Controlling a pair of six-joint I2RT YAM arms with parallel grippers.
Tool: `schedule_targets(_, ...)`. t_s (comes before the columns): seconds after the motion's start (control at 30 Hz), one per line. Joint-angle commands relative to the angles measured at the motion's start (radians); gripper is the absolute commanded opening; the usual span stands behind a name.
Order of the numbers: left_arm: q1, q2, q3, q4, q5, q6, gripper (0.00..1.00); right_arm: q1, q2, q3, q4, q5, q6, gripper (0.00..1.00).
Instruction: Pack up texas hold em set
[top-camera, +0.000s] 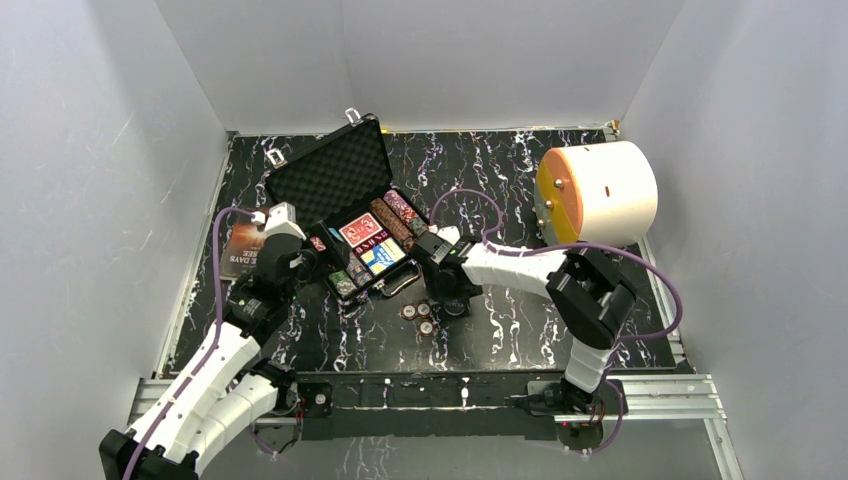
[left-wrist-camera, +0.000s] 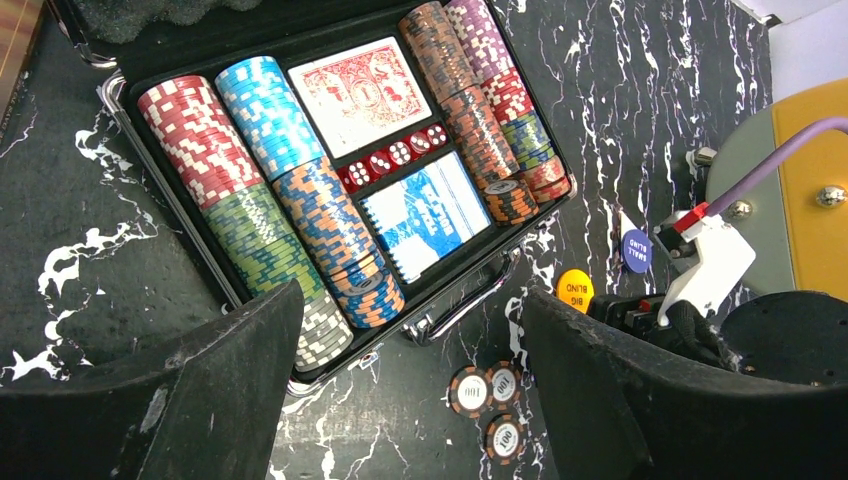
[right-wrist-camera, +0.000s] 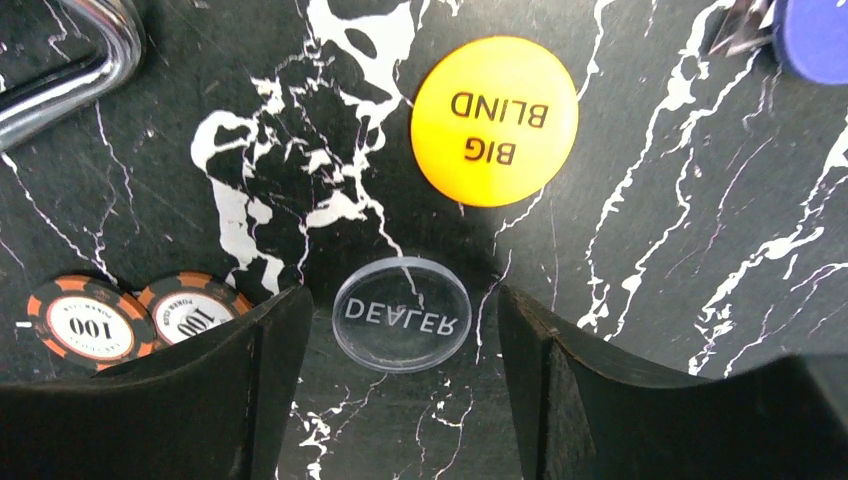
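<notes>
The clear dealer button (right-wrist-camera: 401, 313) lies flat on the surface (right-wrist-camera: 650, 300) just in front of the open case (top-camera: 330, 170), between the right jaws, standing apart. Thin, stiff, slick, light: likely pinch across its rim. Left jaws apart above the case's front.

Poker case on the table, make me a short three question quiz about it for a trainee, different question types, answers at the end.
1. True or false: the case is shut.
2. Which button lies between the fingers of the right gripper? A) BIG BLIND B) DEALER C) SMALL BLIND
3. How many loose 100 chips lie outside the case?
Key: 1 false, it stands open. 2 B. 3 three.
</notes>
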Motion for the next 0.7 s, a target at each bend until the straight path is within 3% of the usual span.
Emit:
schedule_targets(0.0, -0.003, -0.002, 0.012, -0.002, -0.027, 0.009, 0.8, -0.006, -0.033, -0.042, -0.009, -0.057, 0.011, 0.77)
schedule_targets(0.37, -0.003, 0.022, 0.024, 0.004, -0.022, 0.01, 0.8, -0.054, -0.07, -0.105, 0.042, -0.162, 0.016, 0.61)
schedule_targets(0.67, -0.003, 0.023, 0.022, 0.002, -0.021, 0.007, 0.8, -0.057, -0.106, -0.091, 0.034, -0.111, -0.001, 0.52)
